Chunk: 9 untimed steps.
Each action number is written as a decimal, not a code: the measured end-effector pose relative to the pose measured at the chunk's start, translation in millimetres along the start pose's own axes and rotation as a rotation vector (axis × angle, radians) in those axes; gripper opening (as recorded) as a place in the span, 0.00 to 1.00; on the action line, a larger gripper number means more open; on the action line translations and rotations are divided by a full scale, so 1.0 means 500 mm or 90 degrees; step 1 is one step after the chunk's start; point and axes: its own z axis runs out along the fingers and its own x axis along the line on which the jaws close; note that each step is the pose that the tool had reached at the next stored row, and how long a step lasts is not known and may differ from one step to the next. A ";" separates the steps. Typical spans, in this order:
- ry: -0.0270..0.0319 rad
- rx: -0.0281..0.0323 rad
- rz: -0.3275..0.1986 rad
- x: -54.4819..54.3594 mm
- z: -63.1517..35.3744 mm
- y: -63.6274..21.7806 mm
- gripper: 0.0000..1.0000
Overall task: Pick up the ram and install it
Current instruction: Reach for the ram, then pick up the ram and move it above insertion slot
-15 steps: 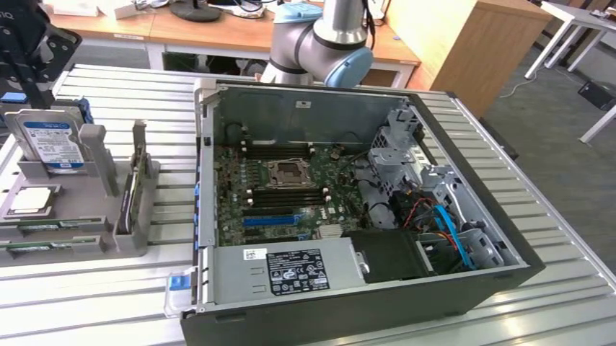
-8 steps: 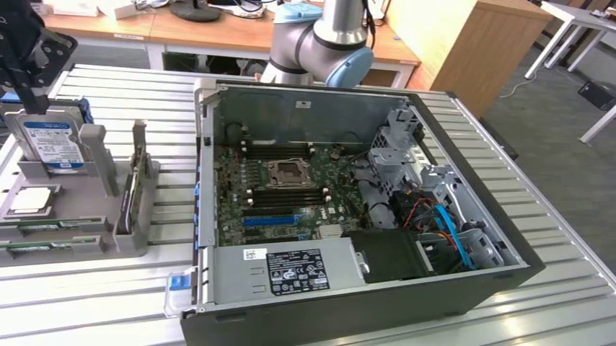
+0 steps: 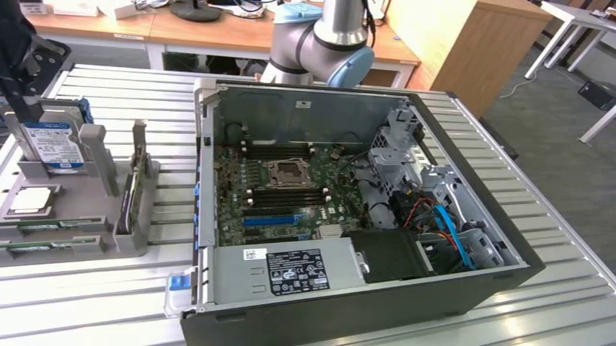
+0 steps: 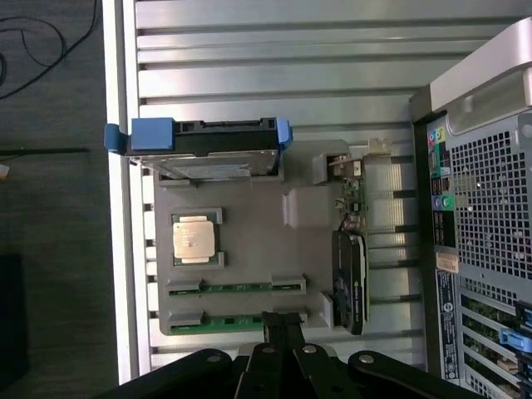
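At the exterior view's lower left, the ram [image 3: 43, 246] lies untouched in its tray [image 4: 249, 249], with the closed, empty claw [image 4: 281, 324] poised over it; the pick step is in hand and apparently requires opening, alignment and descent.

- the arm [image 3: 318, 47] is standing at the far side of the exterior view; its grey joint housing [image 3: 298, 43] is sitting low; a pale-blue cap [image 3: 351, 66] is facing the exterior view's right
- a silver tube link [image 3: 344, 16] is rising straight up from that joint; it is running off the upper edge of the exterior view
- the gripper [image 4: 283, 319] is pointing straight down in the wrist view; its jaws are pressing fully together
- two black fingers [image 4: 273, 332] are lying side by side; they are touching along their length; nothing is sitting between them
- black linkage bars [image 4: 249, 370] are fanning out behind the fingers; round pivot pins [image 4: 218, 358] are showing on them
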 end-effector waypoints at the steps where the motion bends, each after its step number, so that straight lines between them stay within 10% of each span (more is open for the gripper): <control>1: 0.0000 0.0000 0.000 0.000 0.000 -0.003 0.10; 9: 0.0000 0.0000 0.000 0.000 0.000 -0.007 0.10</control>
